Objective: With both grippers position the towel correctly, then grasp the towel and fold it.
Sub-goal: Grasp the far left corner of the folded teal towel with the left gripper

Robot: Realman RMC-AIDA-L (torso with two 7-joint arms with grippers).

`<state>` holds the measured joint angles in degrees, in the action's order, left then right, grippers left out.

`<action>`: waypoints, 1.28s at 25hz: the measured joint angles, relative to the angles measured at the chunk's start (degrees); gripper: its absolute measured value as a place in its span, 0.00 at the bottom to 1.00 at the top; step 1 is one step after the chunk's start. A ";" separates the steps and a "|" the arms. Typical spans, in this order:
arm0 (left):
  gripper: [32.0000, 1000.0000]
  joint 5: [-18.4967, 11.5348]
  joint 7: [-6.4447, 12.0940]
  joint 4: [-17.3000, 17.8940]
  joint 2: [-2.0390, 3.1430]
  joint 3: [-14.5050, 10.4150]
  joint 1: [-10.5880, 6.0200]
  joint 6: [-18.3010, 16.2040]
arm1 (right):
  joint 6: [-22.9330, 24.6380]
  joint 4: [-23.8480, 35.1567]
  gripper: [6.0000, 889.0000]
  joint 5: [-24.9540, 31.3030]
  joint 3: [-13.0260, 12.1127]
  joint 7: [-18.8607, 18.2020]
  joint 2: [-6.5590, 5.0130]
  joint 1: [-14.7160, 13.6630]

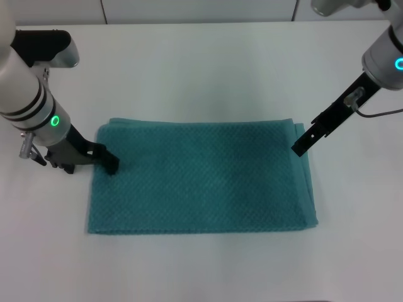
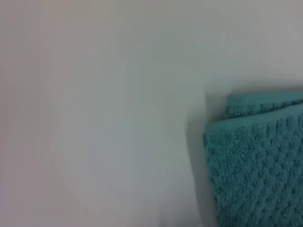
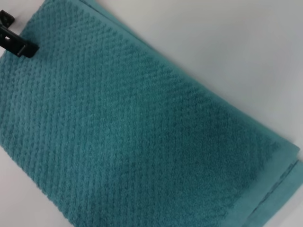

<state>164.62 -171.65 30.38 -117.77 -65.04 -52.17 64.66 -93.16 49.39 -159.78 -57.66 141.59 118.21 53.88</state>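
A teal towel [image 1: 201, 177] lies flat, already doubled into layers, near the middle of a white surface [image 1: 208, 63]. The left tool [image 1: 111, 163] sits low at the towel's left edge, touching the cloth; its fingers are spread. The right tool [image 1: 301, 146] hangs at the towel's right edge, fingers seemingly pressed together, holding nothing.

White cylindrical arms, black bands, green ring lights, black hands
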 joint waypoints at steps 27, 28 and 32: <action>0.94 -0.10 0.09 0.32 0.00 0.00 -0.48 1.43 | 0.00 0.07 0.96 0.00 -0.10 -0.01 0.00 0.00; 0.94 -0.09 0.09 0.30 0.00 0.00 -0.48 1.43 | 0.00 0.07 0.96 0.00 -0.11 -0.01 0.00 0.00; 0.94 -0.09 0.09 0.20 0.00 0.00 -0.48 1.35 | 0.00 0.10 0.96 0.00 -0.16 0.00 0.00 0.00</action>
<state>164.53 -171.56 30.58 -117.77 -65.04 -52.65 66.01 -93.16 49.48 -159.79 -57.82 141.59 118.21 53.88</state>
